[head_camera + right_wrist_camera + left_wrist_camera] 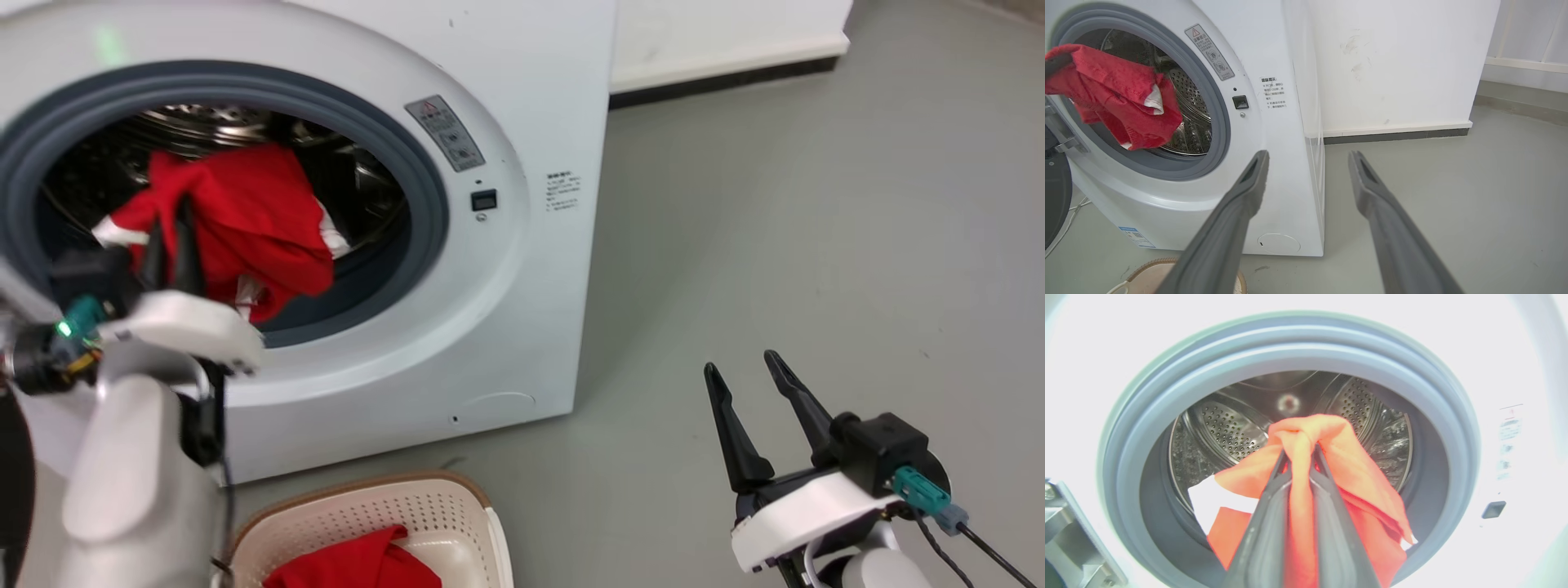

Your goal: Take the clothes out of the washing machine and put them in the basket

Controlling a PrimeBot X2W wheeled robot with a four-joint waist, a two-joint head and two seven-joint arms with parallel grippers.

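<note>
1. Judged to be just after extraction: left tool (171, 219) clamped tight on a fold of a bright red soft fabric garment with white trim (245, 220), already drawn out and hanging just in front of the mouth of the large white front-loading washing machine (522, 122).
2. Next move, as a judgement: keep the pinch firm, swing down towards 6 o'clock over the basket, then open.
3. Nearest, at 6 o'clock in the head view: cream-white perforated plastic laundry basket with a brown woven-look rim (359, 487), set on the grey floor just before the machine, with another plain red garment (351, 563) lying inside.
4. At 4 o'clock: right tool (741, 363), spread wide, gripping nothing, poised over bare floor well apart from the laundry, fingers pointing up and slightly left.
5. At 8 o'clock: pale left forearm rising towards 11 o'clock, wrist about level with the opening's lower edge, dark fingers reaching up into the cloth.
6. Farthest: perforated steel drum (1224, 424) behind the held garment. Cannot tell whether more laundry lies low inside.
</note>
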